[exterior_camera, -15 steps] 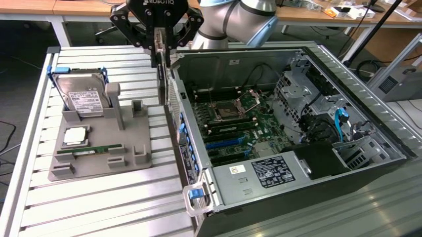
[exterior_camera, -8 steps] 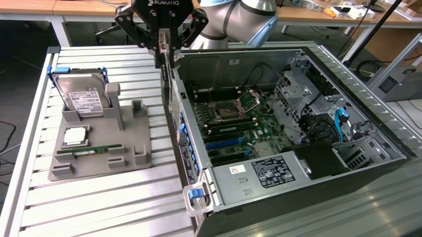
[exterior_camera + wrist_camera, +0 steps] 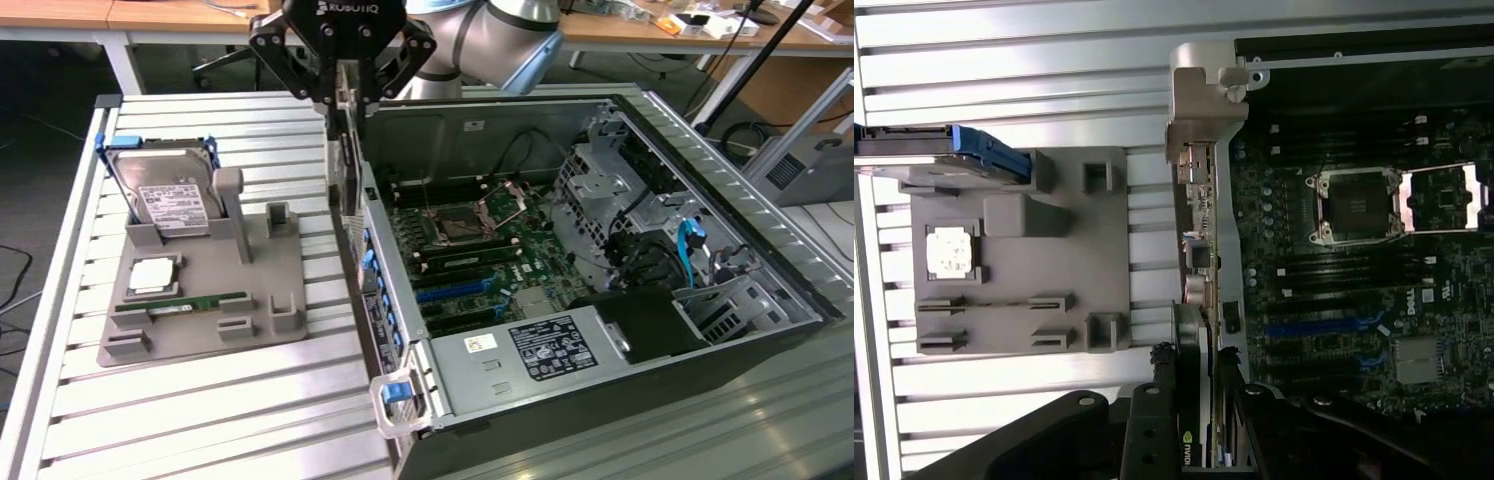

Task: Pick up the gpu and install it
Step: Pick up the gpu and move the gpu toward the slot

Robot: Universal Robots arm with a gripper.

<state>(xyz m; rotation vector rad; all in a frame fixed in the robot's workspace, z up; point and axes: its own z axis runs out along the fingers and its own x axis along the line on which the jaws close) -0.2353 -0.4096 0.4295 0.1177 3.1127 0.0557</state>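
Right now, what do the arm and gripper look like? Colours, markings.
Gripper: black, two-finger linkage build, with white ROBOTIQ lettering across the body. The finger links are matte black, with round bolt heads at the pivots. Arm: silver-grey tubular segments with rounded grey joint housings.

Premises: a robotics laboratory or electronics workshop. Evidence: an industrial robot arm (image 3: 514, 35) at top centre of the exterior view; a slatted metal workbench (image 3: 200, 420); an opened computer case (image 3: 727, 180) with its motherboard (image 3: 507, 250) exposed; a grey parts fixture (image 3: 200, 320) at centre left; wooden desks (image 3: 54, 12) along the top edge.
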